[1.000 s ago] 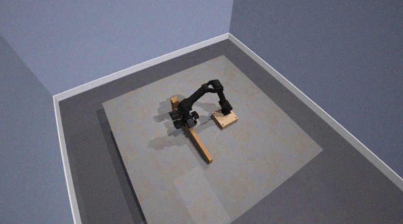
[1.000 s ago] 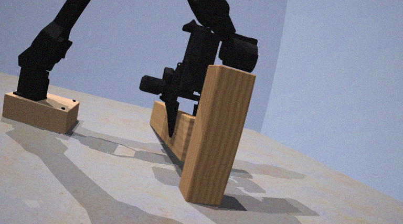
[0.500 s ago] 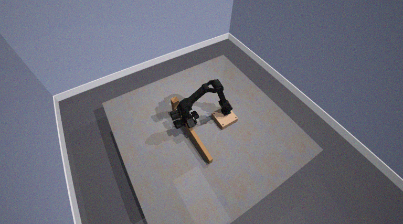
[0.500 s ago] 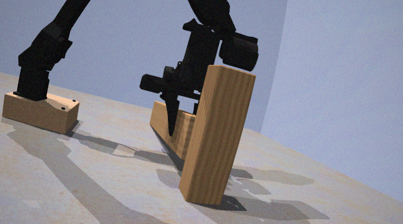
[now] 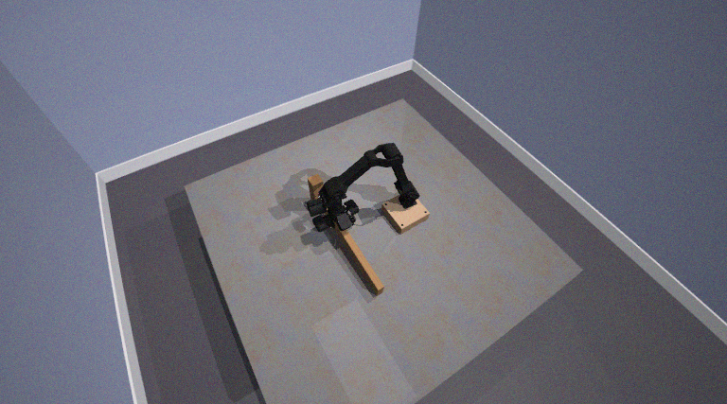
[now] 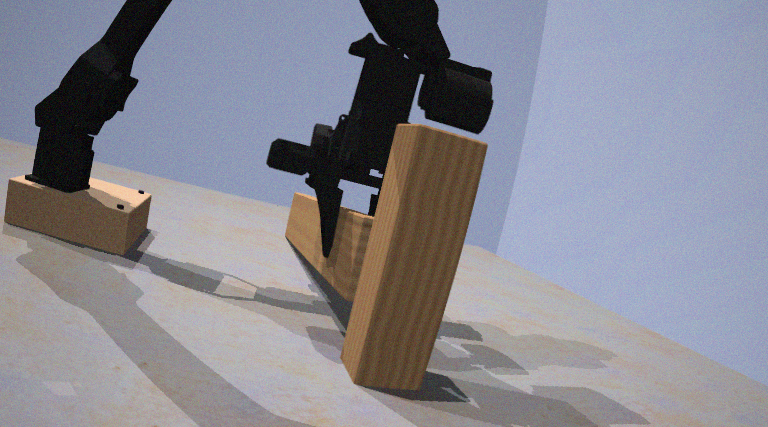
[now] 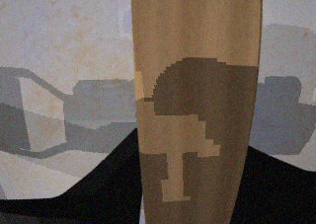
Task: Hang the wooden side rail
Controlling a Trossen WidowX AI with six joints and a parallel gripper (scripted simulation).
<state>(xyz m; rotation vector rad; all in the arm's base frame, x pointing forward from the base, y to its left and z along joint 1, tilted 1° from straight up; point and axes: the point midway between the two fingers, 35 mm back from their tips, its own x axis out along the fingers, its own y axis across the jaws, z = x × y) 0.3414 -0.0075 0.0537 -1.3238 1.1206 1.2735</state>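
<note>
The wooden side rail (image 5: 359, 258) (image 6: 346, 263) (image 7: 197, 27) runs from its far end to behind the headboard post (image 5: 314, 181) (image 6: 416, 263). The post stands upright on the table. My gripper (image 6: 350, 230) (image 7: 170, 133) is shut on the rail near the post, with one finger on each side. In the exterior view, a dark shadow widens under the rail toward the post, and the rail's post end looks raised. The far end appears low at the table. The hooks, the pins and the slot are hidden behind the post and arm.
The arm's wooden base block (image 5: 405, 216) (image 6: 67, 218) stands on the table (image 5: 482, 292) (image 6: 186, 354), beside the rail. The arm arches over from it, and its wrist parts hang close to the top of the post.
</note>
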